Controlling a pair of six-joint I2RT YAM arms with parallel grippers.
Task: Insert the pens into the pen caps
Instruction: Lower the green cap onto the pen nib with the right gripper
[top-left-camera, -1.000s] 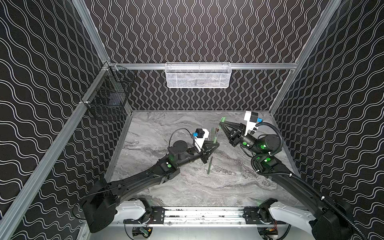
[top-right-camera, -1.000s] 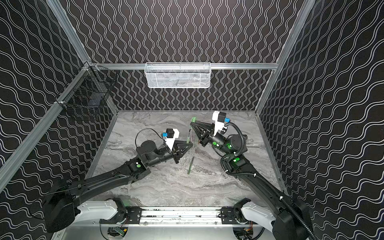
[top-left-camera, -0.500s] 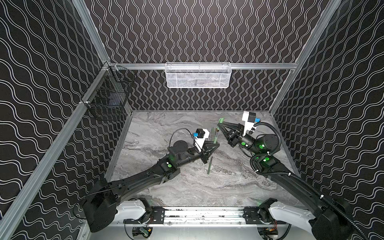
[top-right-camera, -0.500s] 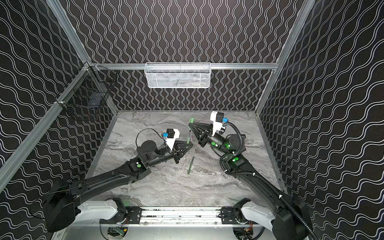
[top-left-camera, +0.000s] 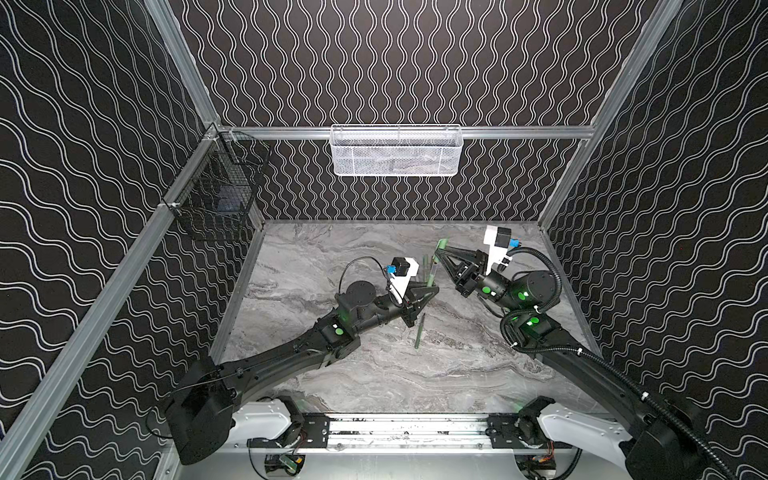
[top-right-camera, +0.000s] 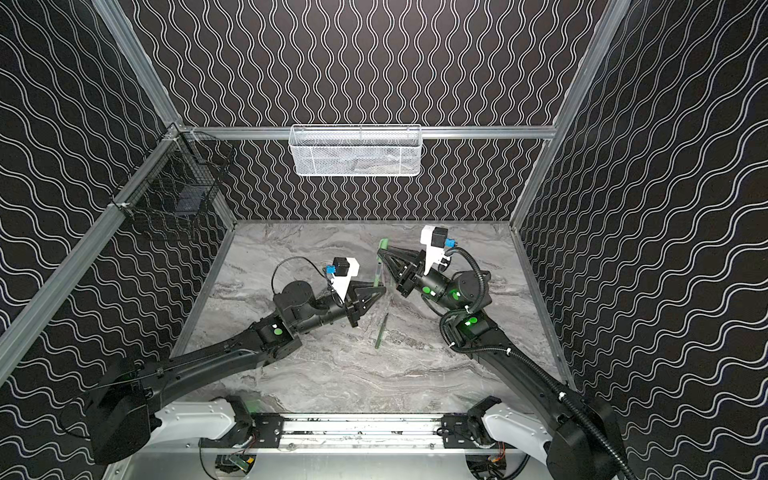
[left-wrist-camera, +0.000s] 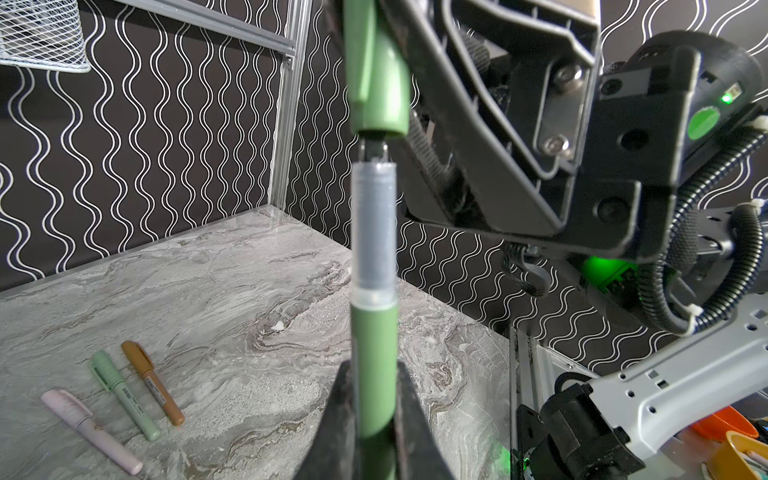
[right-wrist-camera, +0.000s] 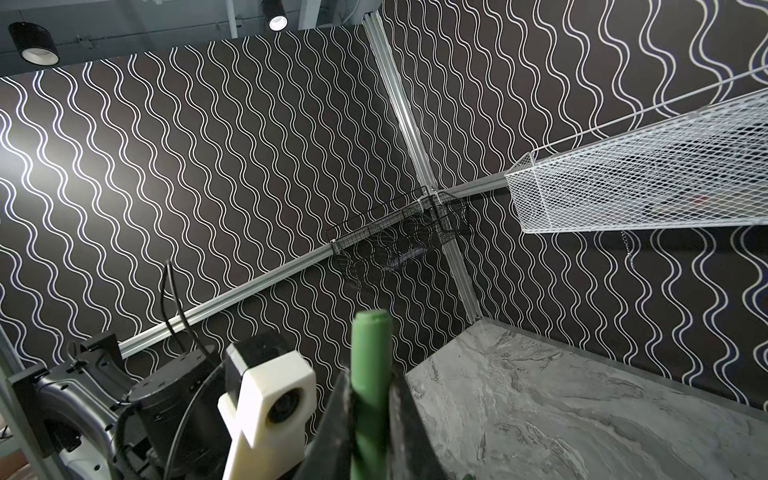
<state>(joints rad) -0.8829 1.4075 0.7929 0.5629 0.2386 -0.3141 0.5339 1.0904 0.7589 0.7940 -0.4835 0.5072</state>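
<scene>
My left gripper (top-left-camera: 431, 289) is shut on a dark green pen (left-wrist-camera: 373, 374), held upright. The pen's clear grey neck (left-wrist-camera: 373, 232) and dark tip (left-wrist-camera: 373, 150) point up. My right gripper (top-left-camera: 439, 250) is shut on a dark green pen cap (left-wrist-camera: 376, 83) directly above the pen. The tip sits just at the cap's open mouth. In the right wrist view the cap (right-wrist-camera: 370, 365) stands between the jaws of my right gripper (right-wrist-camera: 370, 399). Both top views show the pen (top-right-camera: 377, 270) and the cap (top-right-camera: 381, 244) in line. Another dark green pen (top-left-camera: 419, 330) lies on the table.
A pink pen (left-wrist-camera: 89, 430), a pale green pen (left-wrist-camera: 124, 399) and an orange-brown pen (left-wrist-camera: 151, 382) lie capped side by side on the marble table (top-left-camera: 332, 257). A white mesh basket (top-left-camera: 397, 151) hangs on the back wall. A black wire basket (top-left-camera: 220, 195) hangs at the left.
My right gripper has carried the cap a little left and down, onto the pen's tip. The left arm and its pen have stayed still.
</scene>
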